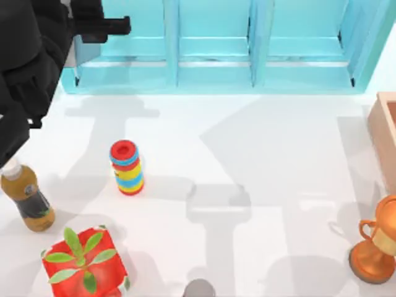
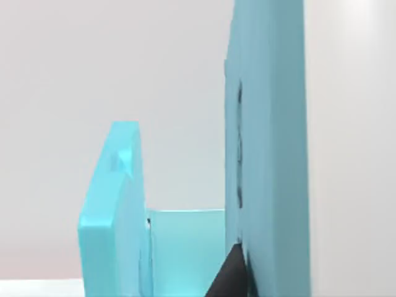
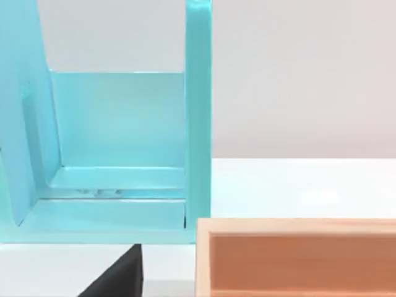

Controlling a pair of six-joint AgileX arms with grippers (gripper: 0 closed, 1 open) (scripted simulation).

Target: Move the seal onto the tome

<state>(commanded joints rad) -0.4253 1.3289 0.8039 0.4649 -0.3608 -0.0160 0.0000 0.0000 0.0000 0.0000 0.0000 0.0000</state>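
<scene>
Left gripper (image 1: 115,26): far left, level with the teal shelf unit (image 1: 216,62), its tip close to the shelf's left wall; whether it is released or clenched, I cannot tell.
Right gripper (image 3: 121,277): near the wooden box (image 3: 296,257) and the shelf's right end; grip state, I cannot tell.
Seal: I cannot place it from these 3 views.
Tome: likewise, I cannot place it.
Risk 1: the left arm could clip the shelf wall if it swings right before pulling clear.
Risk 2: a low sweep could topple the ring stack (image 1: 127,167) or bottle (image 1: 26,198).
Risk 3: the grey knob (image 1: 199,289) or trophy (image 1: 377,244) could be mistaken for the seal.
</scene>
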